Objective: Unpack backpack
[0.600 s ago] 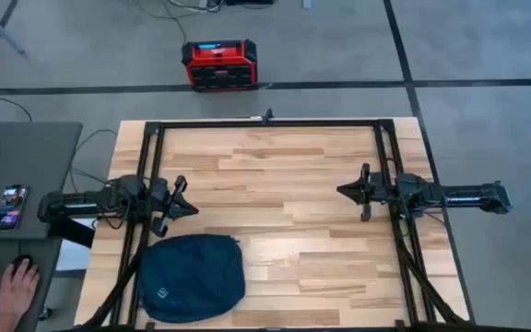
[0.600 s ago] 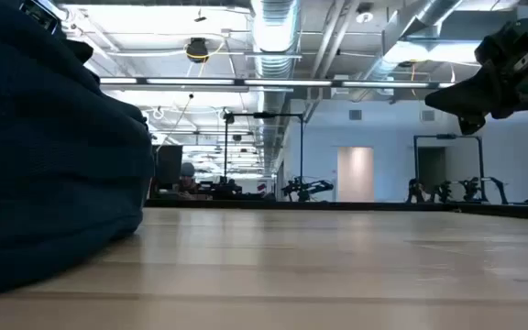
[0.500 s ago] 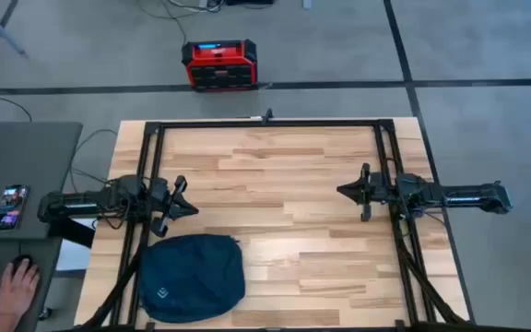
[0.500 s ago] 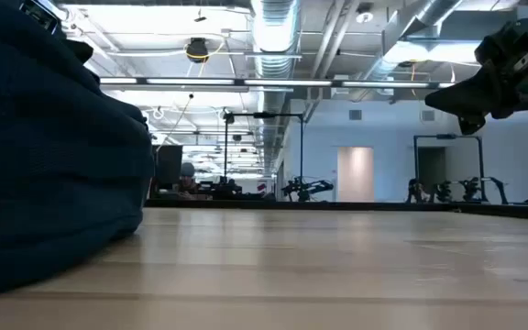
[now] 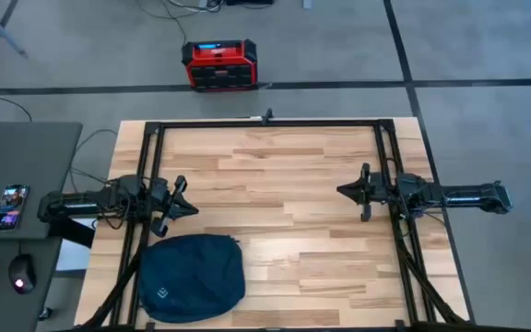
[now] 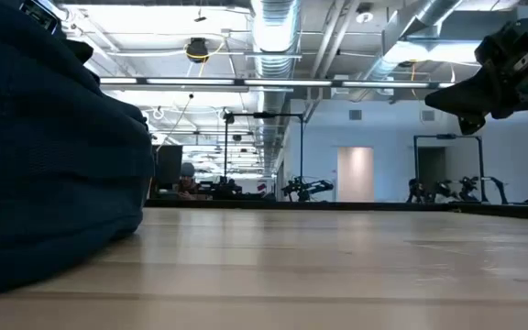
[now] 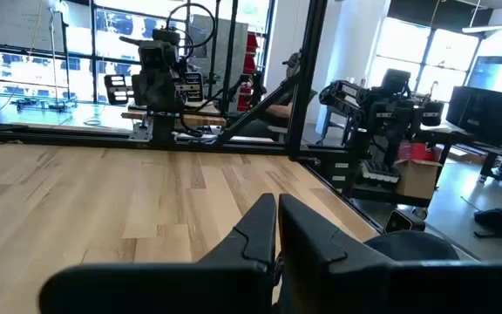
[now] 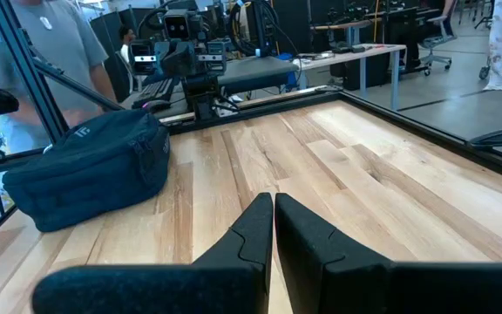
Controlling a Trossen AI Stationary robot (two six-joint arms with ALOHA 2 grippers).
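Backpack (image 5: 192, 278) lying flat, logo up, at the near left corner of the surface (image 5: 284, 166), apparently zipped, though no view shows the zipper clearly. Left tool (image 5: 189, 207), fingers pressed together, hovers just beyond the backpack's far edge; right tool (image 5: 344, 191), likewise pressed together, waits well apart on the opposite side. Risks: soft fabric may bunch or slide toward the surface edge if one tool pulls unopposed; a pinch on loose cloth instead of the zipper pull would open nothing.
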